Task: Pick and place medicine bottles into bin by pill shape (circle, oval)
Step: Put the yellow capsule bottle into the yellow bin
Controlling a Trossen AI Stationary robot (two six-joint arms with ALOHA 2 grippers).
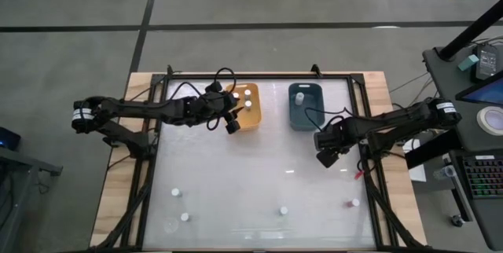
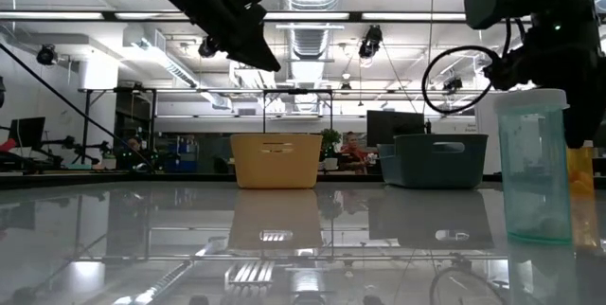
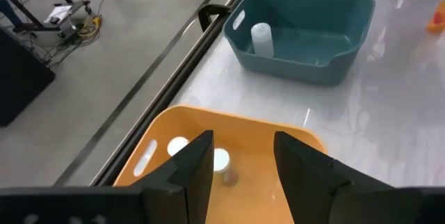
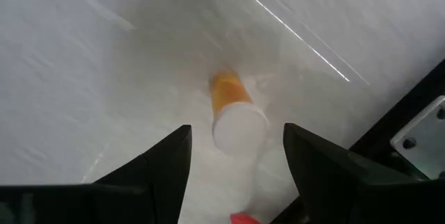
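An orange medicine bottle [image 4: 233,109] with a white cap stands on the glass table right below my right gripper [image 4: 236,161], which points down, open, with a finger on either side above it. In the high view this gripper [image 1: 324,157] hides the bottle. My left gripper [image 3: 243,172] hovers open and empty over the left side of the orange bin [image 1: 245,115], where white-capped bottles [image 3: 220,160] stand. The teal bin [image 1: 302,115] holds one bottle [image 3: 261,40]. Several more bottles [image 1: 176,192] [image 1: 283,210] [image 1: 355,203] stand along the table's near side.
A black frame [image 1: 365,127] edges the glass table; its right rail runs close beside my right gripper. A small red thing [image 1: 358,174] lies near that rail. In the low view a clear bottle [image 2: 535,168] stands close to the camera. The table's middle [image 1: 259,166] is bare.
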